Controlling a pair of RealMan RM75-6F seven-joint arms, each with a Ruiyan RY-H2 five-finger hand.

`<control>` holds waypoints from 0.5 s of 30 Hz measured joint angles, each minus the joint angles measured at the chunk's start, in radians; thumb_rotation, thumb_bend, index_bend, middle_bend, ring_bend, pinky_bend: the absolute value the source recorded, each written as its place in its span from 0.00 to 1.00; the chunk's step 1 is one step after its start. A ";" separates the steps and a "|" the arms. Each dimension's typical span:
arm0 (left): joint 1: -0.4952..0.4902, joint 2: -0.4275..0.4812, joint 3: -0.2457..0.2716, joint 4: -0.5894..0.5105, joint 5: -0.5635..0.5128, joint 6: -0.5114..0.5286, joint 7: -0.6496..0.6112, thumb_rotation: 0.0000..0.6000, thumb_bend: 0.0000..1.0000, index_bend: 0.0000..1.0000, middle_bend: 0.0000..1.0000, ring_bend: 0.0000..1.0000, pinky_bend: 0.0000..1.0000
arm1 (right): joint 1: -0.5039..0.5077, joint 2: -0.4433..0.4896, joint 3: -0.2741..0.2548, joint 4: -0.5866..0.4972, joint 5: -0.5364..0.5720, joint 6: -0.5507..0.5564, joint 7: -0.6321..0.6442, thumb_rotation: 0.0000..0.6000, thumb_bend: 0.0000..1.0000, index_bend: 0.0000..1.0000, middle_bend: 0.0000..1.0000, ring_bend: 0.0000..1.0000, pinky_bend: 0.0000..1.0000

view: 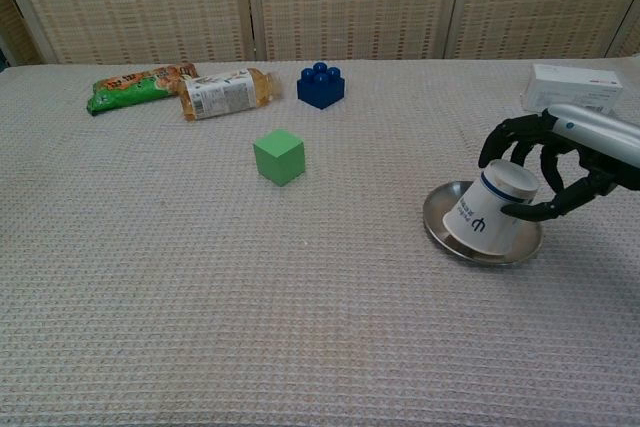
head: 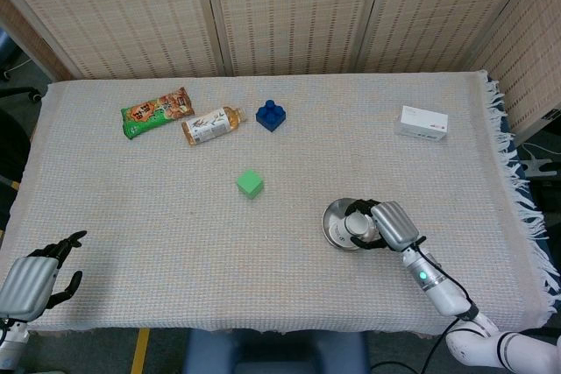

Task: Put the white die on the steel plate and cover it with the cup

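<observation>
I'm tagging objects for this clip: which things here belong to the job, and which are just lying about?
Job:
- cup, upside down, tilted over the steel plate, held by the right hand
- white die: not visible now

Lying about:
- green cube
- blue brick
- bottle
- snack packet
- white box

Two robot hands, each silver on the back with black fingers

The right hand [head: 379, 221] has a ribbed silver-grey back plate and slim black fingers [view: 515, 137] built from jointed segments. Behind it runs a smooth, light grey wrist tube with a small green light glowing on it, then a dark band, then a rounded white arm section with a thin black cable beside it. The left hand [head: 37, 274] at the table's near corner looks the same: a ridged silver back and black fingers, with a light grey wrist just showing at the frame's edge.
</observation>
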 measured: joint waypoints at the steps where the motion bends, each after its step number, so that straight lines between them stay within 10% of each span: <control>1: 0.000 0.000 0.000 0.000 0.001 0.001 -0.001 1.00 0.44 0.15 0.28 0.35 0.47 | 0.003 -0.009 -0.001 0.007 -0.001 -0.004 -0.002 1.00 0.15 0.59 0.52 0.42 0.65; 15: 0.002 0.003 0.000 0.002 0.004 0.005 -0.011 1.00 0.44 0.15 0.28 0.35 0.47 | 0.026 -0.078 0.011 0.075 0.035 -0.039 -0.098 1.00 0.15 0.59 0.52 0.42 0.65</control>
